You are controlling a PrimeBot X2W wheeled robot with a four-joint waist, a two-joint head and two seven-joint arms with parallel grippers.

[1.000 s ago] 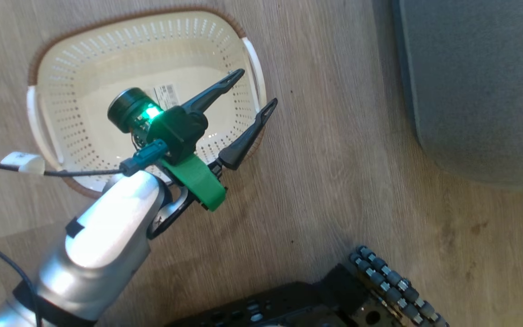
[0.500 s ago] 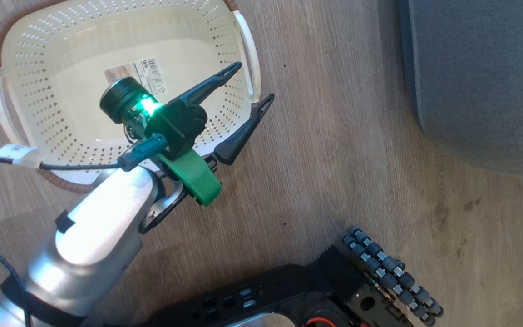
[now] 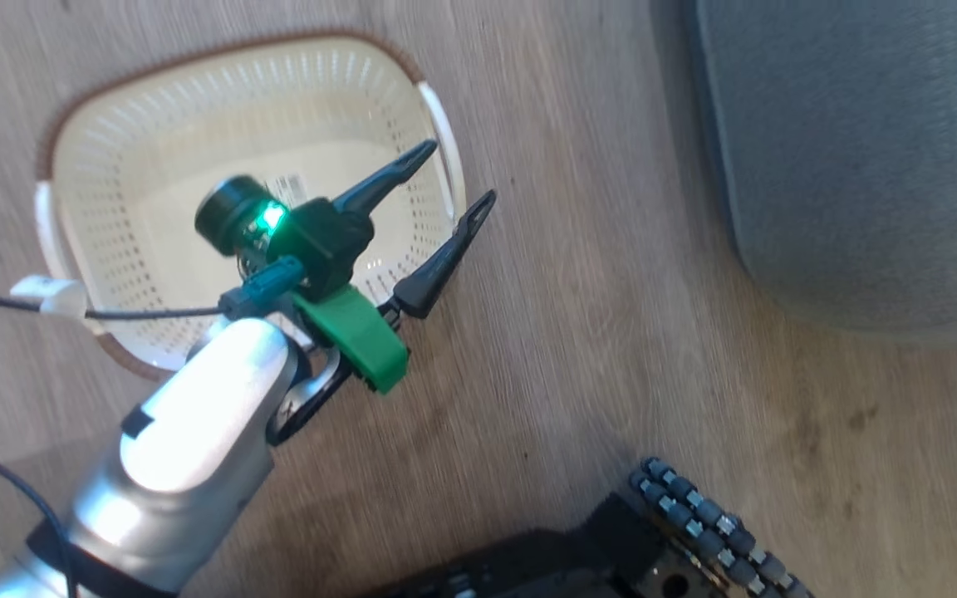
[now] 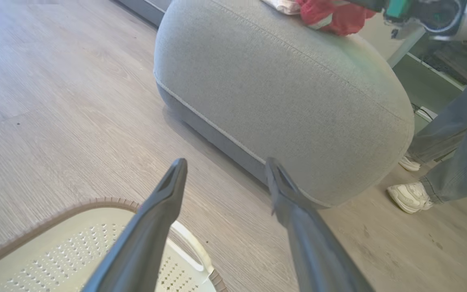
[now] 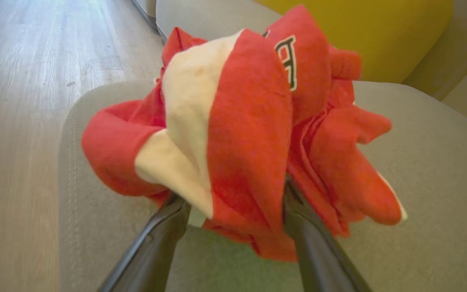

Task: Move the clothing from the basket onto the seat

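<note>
My right gripper (image 5: 233, 196) stands wide, its fingertips buried in the red-and-white clothing (image 5: 249, 121), which bunches between and over them atop the grey seat (image 5: 420, 182); my left gripper (image 3: 462, 170) is spread wide too, holding nothing, straddling from above the rim of the perforated basket (image 3: 154, 166); a person's white sneaker (image 4: 410, 196) stands ahead-right of my left fingers.

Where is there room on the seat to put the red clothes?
Seat is bare from its stitched front edge up to the clothing. Basket is empty too. Crowded: the far end, under clothing and right gripper.
</note>
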